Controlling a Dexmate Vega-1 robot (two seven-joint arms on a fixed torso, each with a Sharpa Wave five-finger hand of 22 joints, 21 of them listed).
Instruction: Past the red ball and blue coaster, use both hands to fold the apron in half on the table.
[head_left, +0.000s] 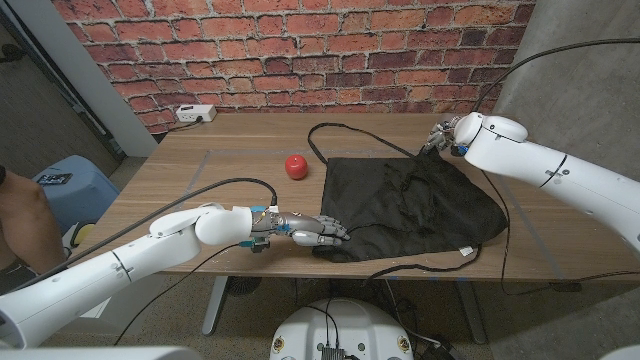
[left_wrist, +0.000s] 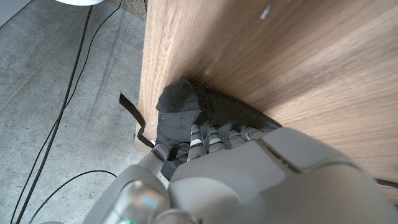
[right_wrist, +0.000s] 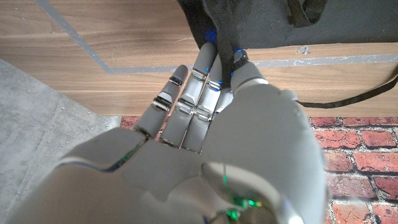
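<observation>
A wooden bench (head_left: 240, 165) stands before a red brick wall (head_left: 300, 50), seen from above. A black apron (head_left: 415, 205) lies spread on the bench's right half, rumpled, its thin black straps (head_left: 350, 135) looping off its far edge toward 12 o'clock. A red ball (head_left: 296, 166) sits at about 9 o'clock from the apron, just beside its left edge but apart from it. The left robot hand (head_left: 315, 232) reaches in from 8 o'clock and meets the apron's near left corner at the bench's front edge; the left wrist view shows its fingers (left_wrist: 208, 138) open against a bunched fold of black cloth (left_wrist: 180, 115) right at that edge, not gripping the apron. The right robot hand (head_left: 445, 135) comes in from 3 o'clock to the apron's far right corner; the right wrist view shows it (right_wrist: 205, 93) with fingers mostly straight and close together, thumb and a fingertip pinching a peak of the cloth (right_wrist: 224, 25) lifted off the bench. A white power strip (head_left: 196, 114) lies at the bench's far left corner, at 10 o'clock from the ball. A blue stool (head_left: 65, 185) stands on the floor beyond the bench's left end, and part of a person (head_left: 20, 225) shows at the left border.
</observation>
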